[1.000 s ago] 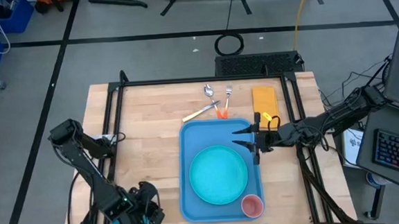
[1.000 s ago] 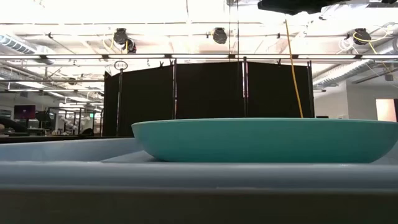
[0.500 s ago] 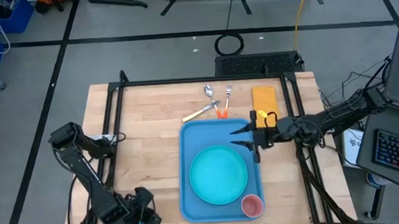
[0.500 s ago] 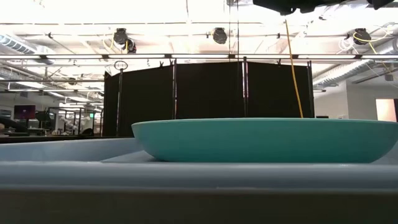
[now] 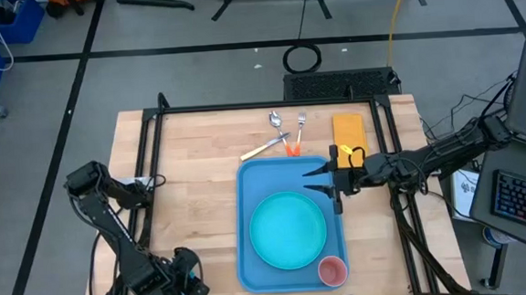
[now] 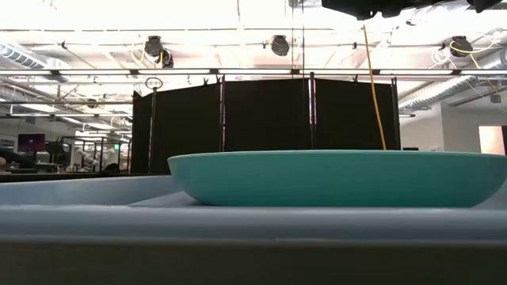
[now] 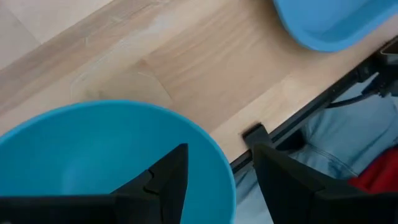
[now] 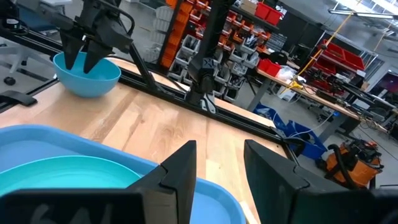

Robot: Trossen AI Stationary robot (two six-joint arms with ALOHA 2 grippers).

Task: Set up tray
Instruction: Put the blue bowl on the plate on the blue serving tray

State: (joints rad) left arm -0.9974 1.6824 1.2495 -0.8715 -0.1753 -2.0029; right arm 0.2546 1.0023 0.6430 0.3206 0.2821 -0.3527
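Observation:
The light-blue tray (image 5: 248, 258) lies mid-table and bears a round turquoise plate (image 5: 288, 228) and, in its near right corner, a pink cup (image 5: 332, 270). Seen in the low view, the plate (image 6: 333, 178) rests on the tray's floor behind the rim (image 6: 238, 226). A blue bowl (image 7: 93, 162) stands on the table's near left corner; the left arm hides it in the high view. My left gripper (image 7: 219, 152) points down, open, one finger over the bowl's hollow and one outside its rim; I see no touch. My right gripper (image 5: 315, 181) hovers level and open over the tray's far right corner, with nothing between its fingers.
A spoon (image 5: 276, 120), a fork (image 5: 301, 120) and a knife (image 5: 261, 149) lie on the wood beyond the tray's far edge, with a yellow pad (image 5: 349, 131) to their right. Black frame rails (image 7: 292, 118) edge the table. Bare wood (image 5: 192, 188) lies left of the tray.
My left gripper has gone a little toward the table's near edge and down, and has turned somewhat at the wrist. Its fingers have stayed apart.

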